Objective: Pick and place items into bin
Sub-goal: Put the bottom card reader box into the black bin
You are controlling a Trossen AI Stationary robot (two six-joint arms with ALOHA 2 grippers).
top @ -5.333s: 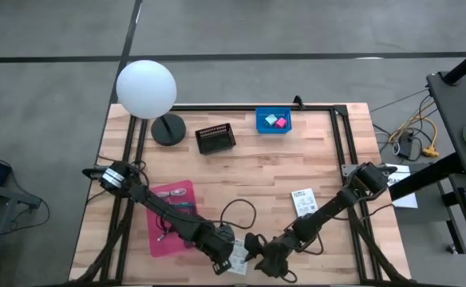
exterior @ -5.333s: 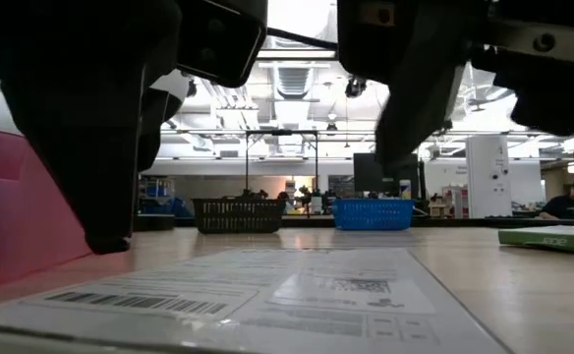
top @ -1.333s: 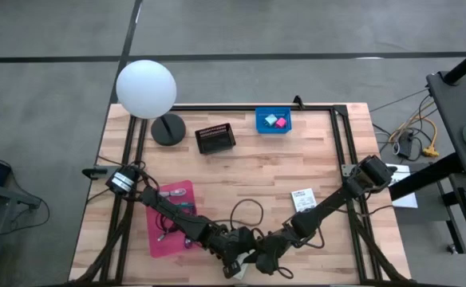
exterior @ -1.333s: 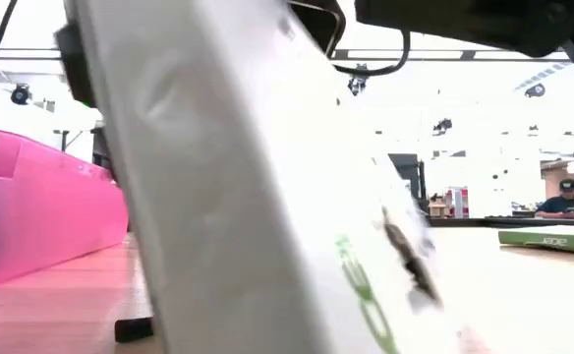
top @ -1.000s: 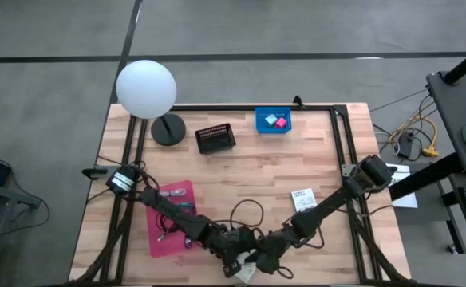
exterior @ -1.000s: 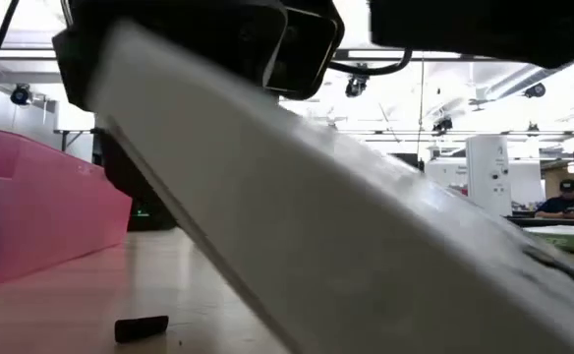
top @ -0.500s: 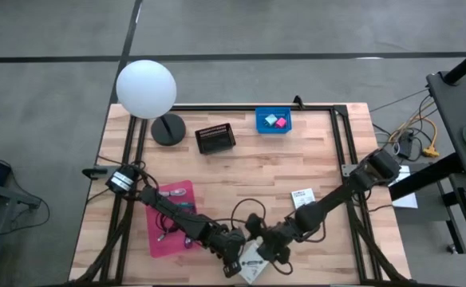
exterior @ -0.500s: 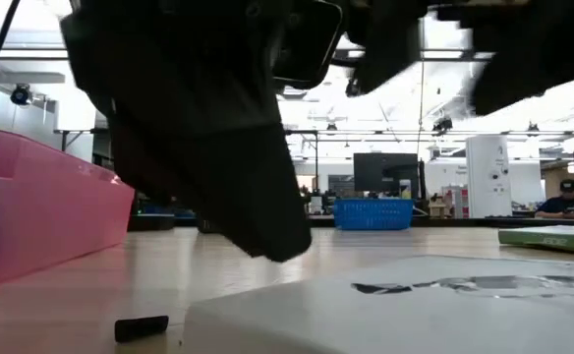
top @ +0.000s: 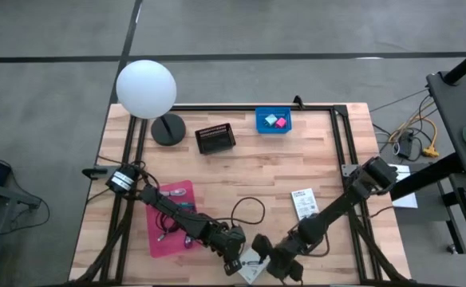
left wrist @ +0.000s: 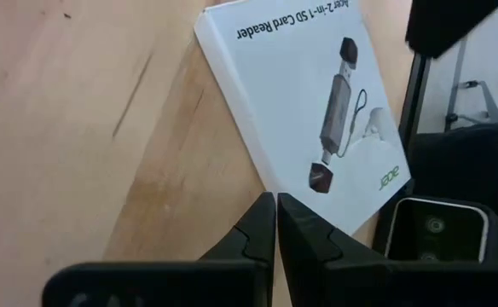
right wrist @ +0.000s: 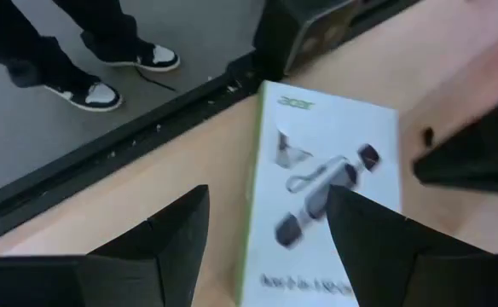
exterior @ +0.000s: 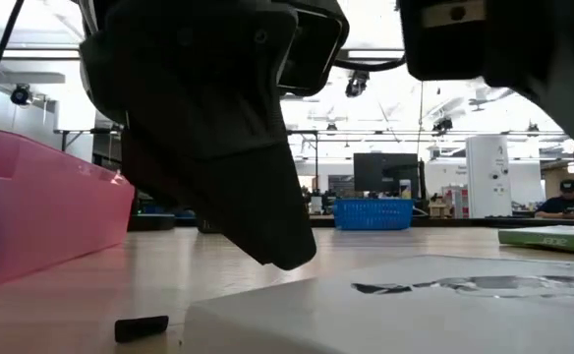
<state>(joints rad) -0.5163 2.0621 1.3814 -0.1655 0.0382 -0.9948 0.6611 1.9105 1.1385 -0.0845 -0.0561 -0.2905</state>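
Packet flat on table, not binned.
Left gripper [left wrist: 275, 223] closed, empty; right gripper [right wrist: 266, 230] open above white packet [right wrist: 330, 196]. Pink bin [top: 171, 217] awaits it.

White globe lamp [top: 146, 88] at the table's [top: 257, 167] far corner

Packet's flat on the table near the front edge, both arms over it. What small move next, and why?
Probably lower the right gripper onto the white packet and close. Its fingers stand open above the packet, which lies flat and loose on the table, while the left gripper is shut and holds nothing beside it. The pink bin waits to the left.
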